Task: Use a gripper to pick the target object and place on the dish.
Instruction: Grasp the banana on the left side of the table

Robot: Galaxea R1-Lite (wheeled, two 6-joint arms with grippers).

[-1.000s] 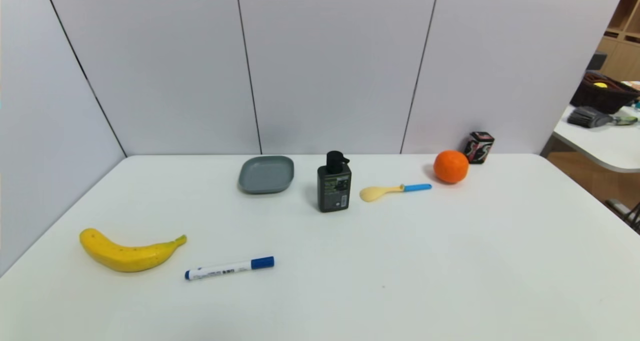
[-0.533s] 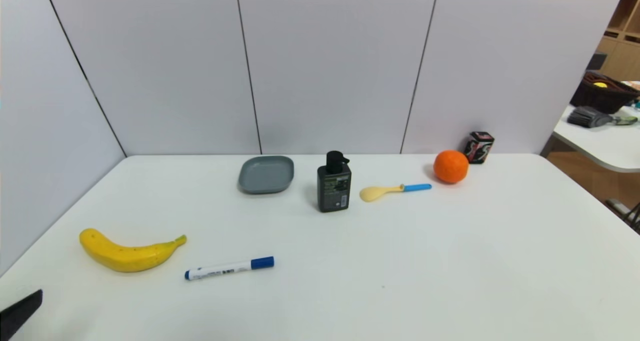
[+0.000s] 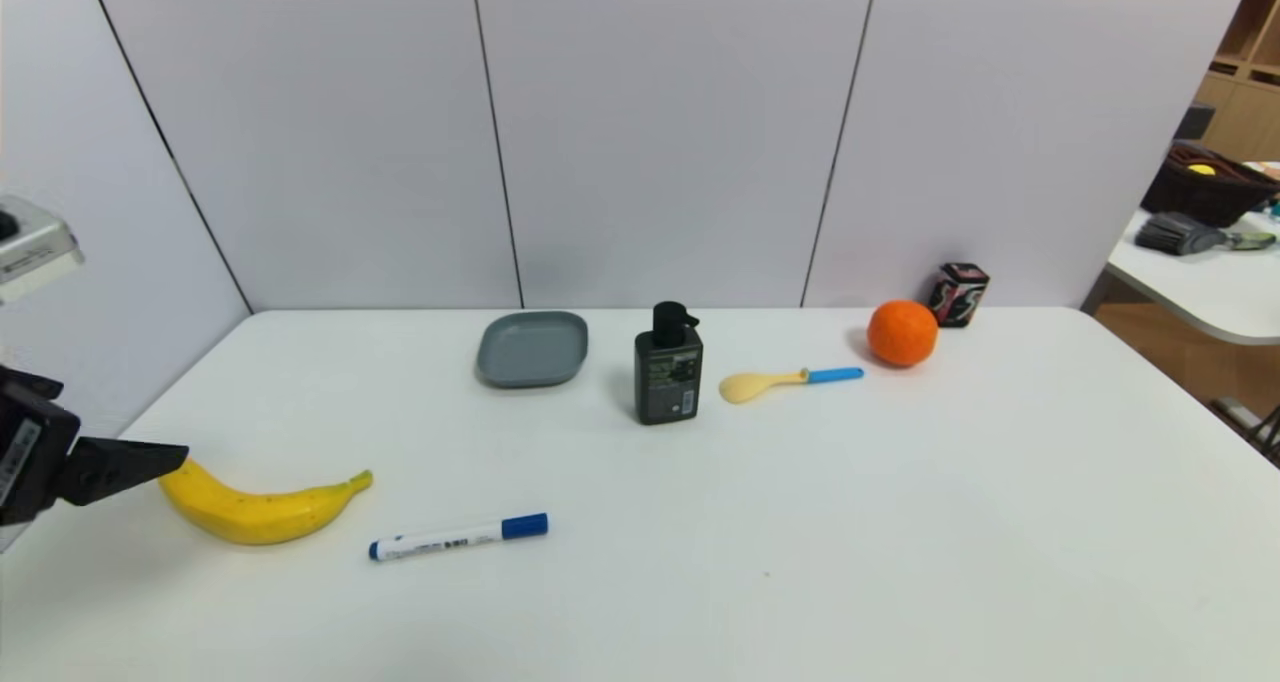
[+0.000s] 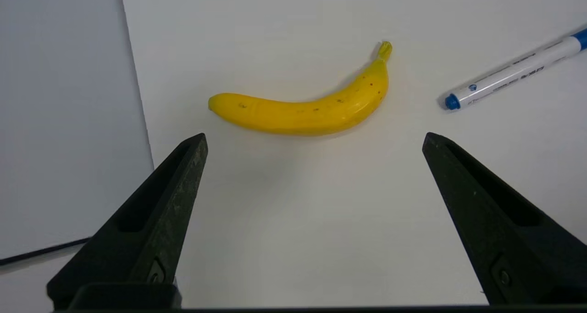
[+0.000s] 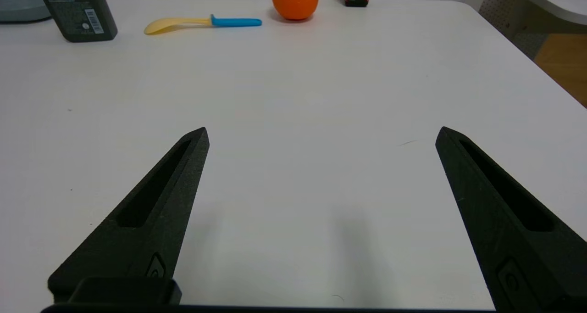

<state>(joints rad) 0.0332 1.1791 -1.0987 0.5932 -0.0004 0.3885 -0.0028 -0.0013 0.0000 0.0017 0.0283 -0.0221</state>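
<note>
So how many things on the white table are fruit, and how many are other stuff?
Fruit: 2, the curved yellow banana and the round orange.
Dishes and cutlery: 2, the grey-blue plate and the pale yellow spoon with a blue handle.
Other: 3, the black pump bottle, the white marker with a blue cap, the small dark box.
Total: 7.
</note>
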